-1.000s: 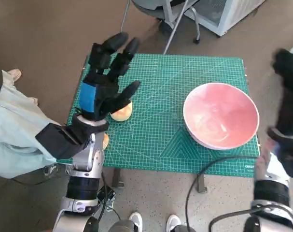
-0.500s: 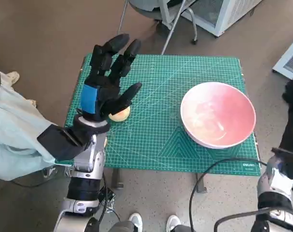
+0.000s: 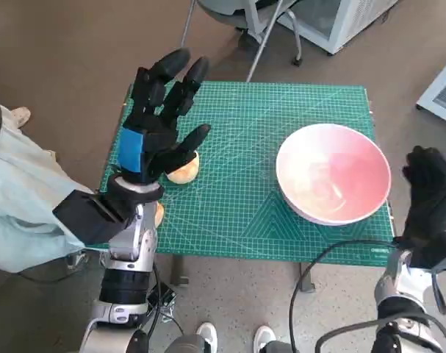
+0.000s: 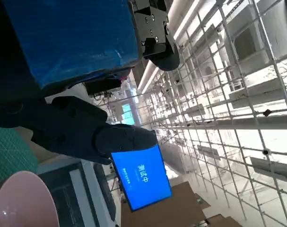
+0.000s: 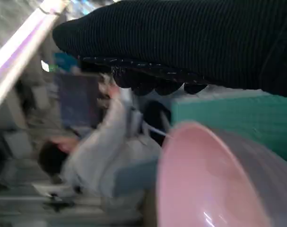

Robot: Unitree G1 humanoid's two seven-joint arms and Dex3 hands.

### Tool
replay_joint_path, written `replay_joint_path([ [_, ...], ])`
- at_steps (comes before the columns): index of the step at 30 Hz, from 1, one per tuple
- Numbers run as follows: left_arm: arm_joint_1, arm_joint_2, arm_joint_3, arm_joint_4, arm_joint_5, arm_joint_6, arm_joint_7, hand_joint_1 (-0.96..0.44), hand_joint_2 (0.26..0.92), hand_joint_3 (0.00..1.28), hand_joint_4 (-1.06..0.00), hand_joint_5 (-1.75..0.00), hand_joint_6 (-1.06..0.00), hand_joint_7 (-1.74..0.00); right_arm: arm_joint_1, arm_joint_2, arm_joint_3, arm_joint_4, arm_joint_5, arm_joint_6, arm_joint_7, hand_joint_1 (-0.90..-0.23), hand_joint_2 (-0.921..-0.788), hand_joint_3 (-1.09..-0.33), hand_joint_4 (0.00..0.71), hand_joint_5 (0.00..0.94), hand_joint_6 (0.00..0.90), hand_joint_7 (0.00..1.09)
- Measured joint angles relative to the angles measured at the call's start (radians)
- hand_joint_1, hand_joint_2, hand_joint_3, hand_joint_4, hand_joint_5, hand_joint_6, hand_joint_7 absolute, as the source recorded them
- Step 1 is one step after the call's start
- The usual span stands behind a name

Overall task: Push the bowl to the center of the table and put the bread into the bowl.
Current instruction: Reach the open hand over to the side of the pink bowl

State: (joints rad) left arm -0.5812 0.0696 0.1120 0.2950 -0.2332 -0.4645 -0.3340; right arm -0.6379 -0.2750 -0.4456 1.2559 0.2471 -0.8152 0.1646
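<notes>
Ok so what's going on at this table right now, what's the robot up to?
Nothing is held yet. The pink bowl sits empty toward the right edge of the green mat, not at the center. The gloved right hand is raised just beside the bowl's outer side, apparently ready to push it inward. The bread lies on the mat's left part, and the left hand hovers above it with fingers spread. A person's pale sleeve shows at the left.

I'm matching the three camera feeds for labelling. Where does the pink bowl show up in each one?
Head view: pink bowl at the right on the green cutting mat.
Left wrist view: only its rim, in a lower corner.
Right wrist view: it fills the lower right, under the gloved right robot hand.
Shared landmark: the green mat.
</notes>
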Motion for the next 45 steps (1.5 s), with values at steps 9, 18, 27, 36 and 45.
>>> replay_joint_path([
  [9, 0.016, 0.01, 0.002, -0.002, 0.002, -0.002, 0.01, -0.34, 0.921, 0.3, -0.36, -0.03, -0.14, -0.63, -0.044, 0.11, -0.088, 0.033, 0.123, 0.167, 0.07, -0.389, -0.921, -0.877, 0.218, 0.0, 0.122, 0.5],
  [18, 0.03, 0.017, 0.005, -0.009, 0.001, -0.002, 0.009, -0.35, 0.921, 0.29, -0.37, -0.02, -0.19, -0.55, -0.122, 0.166, -0.158, 0.038, 0.193, 0.243, 0.128, -0.381, -0.921, -0.877, 0.205, 0.001, 0.089, 0.56],
  [27, 0.051, 0.027, 0.015, -0.031, 0.001, -0.002, 0.01, -0.36, 0.921, 0.29, -0.38, -0.01, -0.21, -0.52, -0.168, 0.178, -0.172, 0.041, 0.2, 0.269, 0.127, -0.382, -0.921, -0.868, 0.208, 0.002, 0.082, 0.6],
  [36, 0.081, 0.04, 0.022, -0.045, 0.001, -0.018, 0.019, -0.38, 0.921, 0.27, -0.38, 0.0, -0.27, -0.41, -0.253, 0.209, -0.167, 0.053, 0.187, 0.317, 0.057, -0.416, -0.921, -0.818, 0.235, 0.009, 0.09, 0.65],
  [45, 0.124, 0.043, 0.025, -0.059, 0.001, -0.029, 0.022, -0.39, 0.921, 0.27, -0.37, 0.0, -0.28, -0.37, -0.338, 0.24, -0.161, 0.053, 0.179, 0.351, 0.046, -0.438, -0.921, -0.81, 0.22, 0.003, 0.033, 0.77],
])
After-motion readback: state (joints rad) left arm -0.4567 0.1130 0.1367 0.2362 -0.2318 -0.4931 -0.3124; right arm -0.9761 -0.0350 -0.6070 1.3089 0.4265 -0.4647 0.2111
